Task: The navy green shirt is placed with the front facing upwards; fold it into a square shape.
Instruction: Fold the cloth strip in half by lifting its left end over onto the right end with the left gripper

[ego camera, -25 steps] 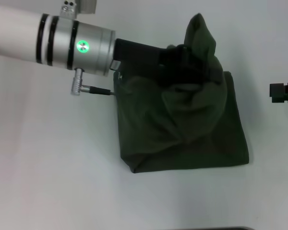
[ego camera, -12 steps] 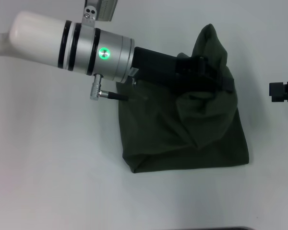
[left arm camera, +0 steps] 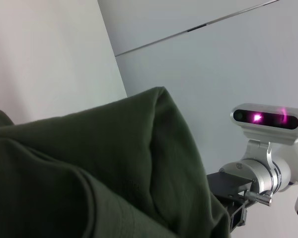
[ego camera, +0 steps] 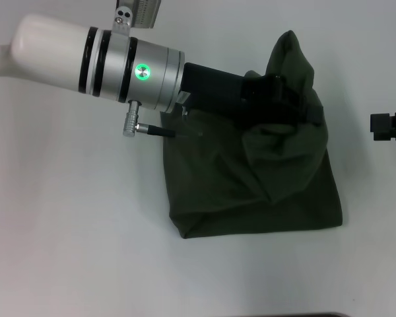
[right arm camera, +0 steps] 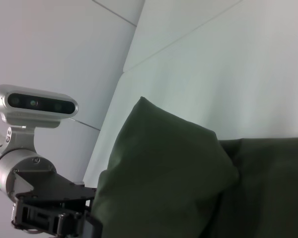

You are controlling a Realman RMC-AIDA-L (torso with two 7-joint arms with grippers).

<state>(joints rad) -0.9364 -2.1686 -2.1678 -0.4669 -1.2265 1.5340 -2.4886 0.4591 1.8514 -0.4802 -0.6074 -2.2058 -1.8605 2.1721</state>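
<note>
The navy green shirt [ego camera: 251, 198] lies folded into a rough square on the white table [ego camera: 72, 238], plain dark green with no lettering showing. Its far right part rises in a bunched peak [ego camera: 290, 56]. My left gripper [ego camera: 285, 100] reaches in from the upper left and is shut on that raised cloth, which drapes over its black fingers. The lifted fold fills the left wrist view [left arm camera: 89, 168] and stands tall in the right wrist view [right arm camera: 164, 163]. My right gripper [ego camera: 389, 127] stays parked at the right edge, apart from the shirt.
The left arm's silver wrist with its green light [ego camera: 142, 71] and side connector [ego camera: 135, 125] hangs over the shirt's far left corner. Bare white table surrounds the shirt. The right arm's wrist camera [left arm camera: 268, 118] shows beyond the fold.
Over the last second my left arm moved right and slightly nearer with the cloth, stretching the raised peak further right. In the last half second it has hardly moved. The right arm stayed still.
</note>
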